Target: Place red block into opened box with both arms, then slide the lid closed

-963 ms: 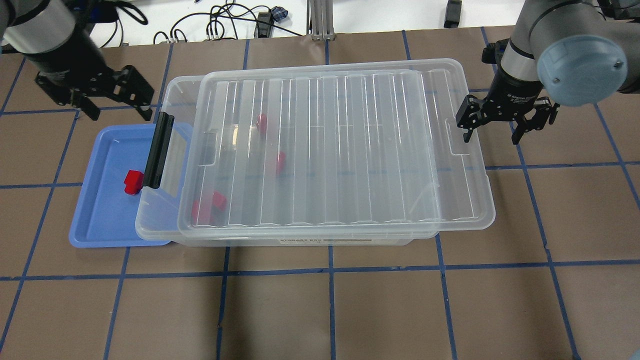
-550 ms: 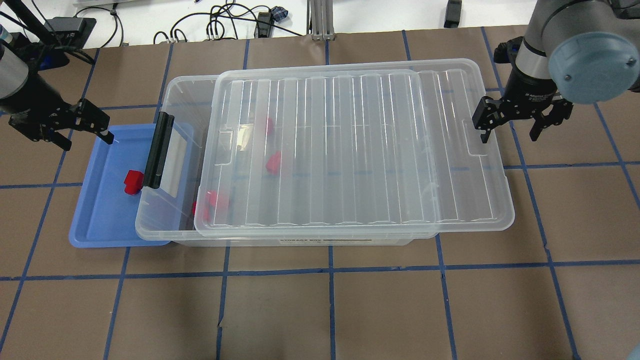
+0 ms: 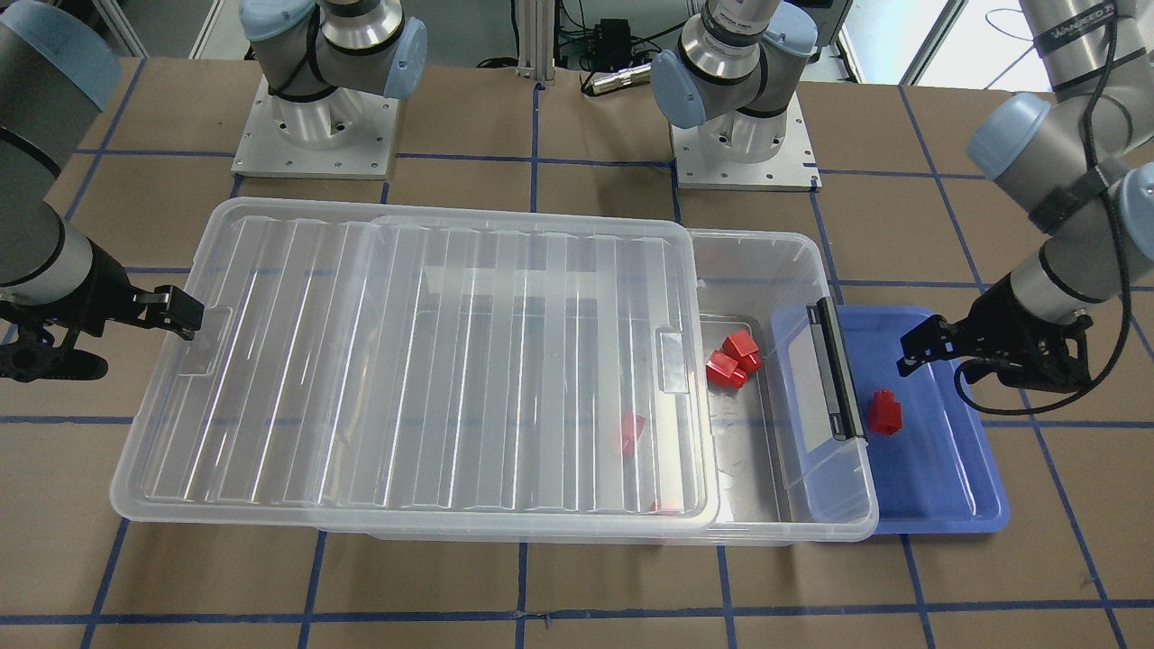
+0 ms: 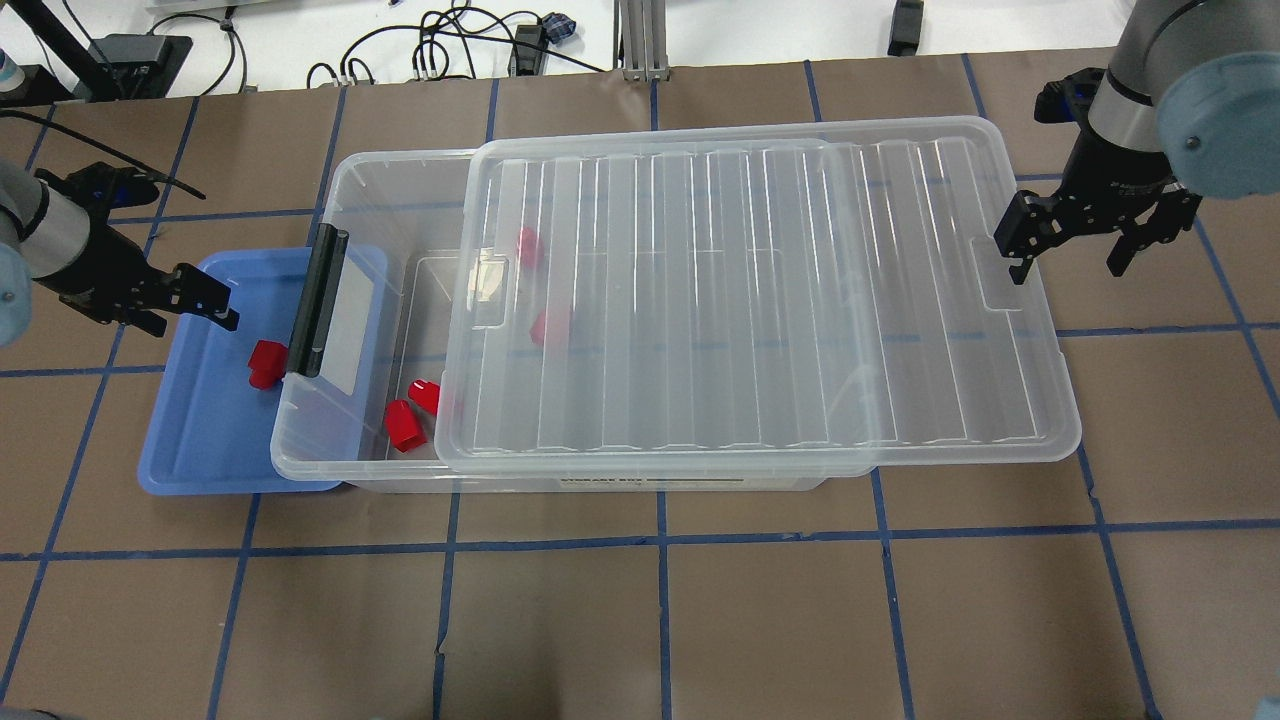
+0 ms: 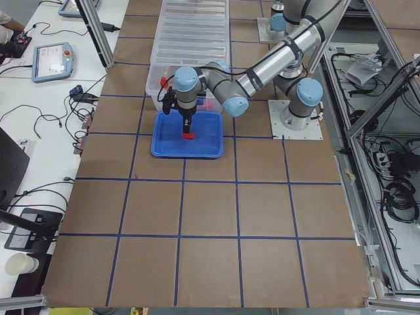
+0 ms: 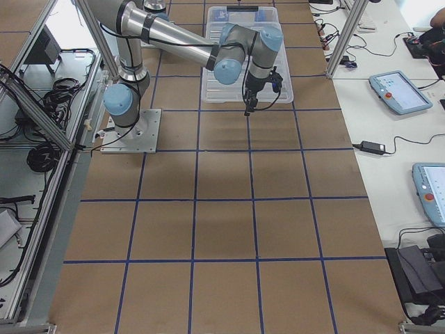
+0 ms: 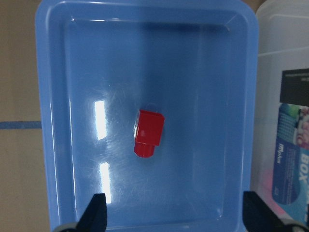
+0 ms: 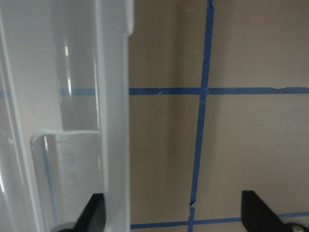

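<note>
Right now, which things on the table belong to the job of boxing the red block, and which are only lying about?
Belong to the job: lone small red plastic block; large transparent plastic box; ridged transparent lid; open left gripper; open right gripper.
Lying about: shallow blue plastic tray under that block; other red blocks inside the box.

A table (image 4: 780, 630) covered in brown board and crossed by a grid of blue tape (image 4: 663, 600) is seen in every wide view, evenly lit from above, with only soft shadows cast. In the overhead view a white bench (image 4: 760, 30) strewn with black cables (image 4: 450, 45) is set along its edge at 12 o'clock. In the left side view a tablet (image 5: 51, 61) is laid at 10 o'clock, a paper cup (image 5: 16, 264) is stood at 8 o'clock, and an aluminium post (image 5: 96, 33) is fixed at the table's edge.
</note>
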Tool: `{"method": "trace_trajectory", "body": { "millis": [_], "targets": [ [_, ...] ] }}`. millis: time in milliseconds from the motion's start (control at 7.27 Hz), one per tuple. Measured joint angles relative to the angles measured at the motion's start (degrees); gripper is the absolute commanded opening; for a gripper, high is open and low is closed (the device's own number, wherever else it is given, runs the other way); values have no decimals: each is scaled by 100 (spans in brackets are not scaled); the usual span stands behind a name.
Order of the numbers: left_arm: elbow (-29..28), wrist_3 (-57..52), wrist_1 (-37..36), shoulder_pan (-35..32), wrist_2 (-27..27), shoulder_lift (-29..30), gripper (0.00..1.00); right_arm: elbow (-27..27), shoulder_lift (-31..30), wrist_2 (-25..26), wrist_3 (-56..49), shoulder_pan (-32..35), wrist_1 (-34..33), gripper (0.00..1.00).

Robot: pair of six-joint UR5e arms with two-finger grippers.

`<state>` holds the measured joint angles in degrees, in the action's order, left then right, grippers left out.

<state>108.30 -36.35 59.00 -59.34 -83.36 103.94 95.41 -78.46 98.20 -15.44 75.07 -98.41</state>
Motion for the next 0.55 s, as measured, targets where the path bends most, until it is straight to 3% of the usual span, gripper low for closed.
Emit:
{"method": "trace_trajectory", "body": {
  "millis": [550],
  "targets": [
    [411, -363, -1104, -85, 13, 624, 95, -12, 6, 39, -482, -365, -10, 100]
  ]
}}
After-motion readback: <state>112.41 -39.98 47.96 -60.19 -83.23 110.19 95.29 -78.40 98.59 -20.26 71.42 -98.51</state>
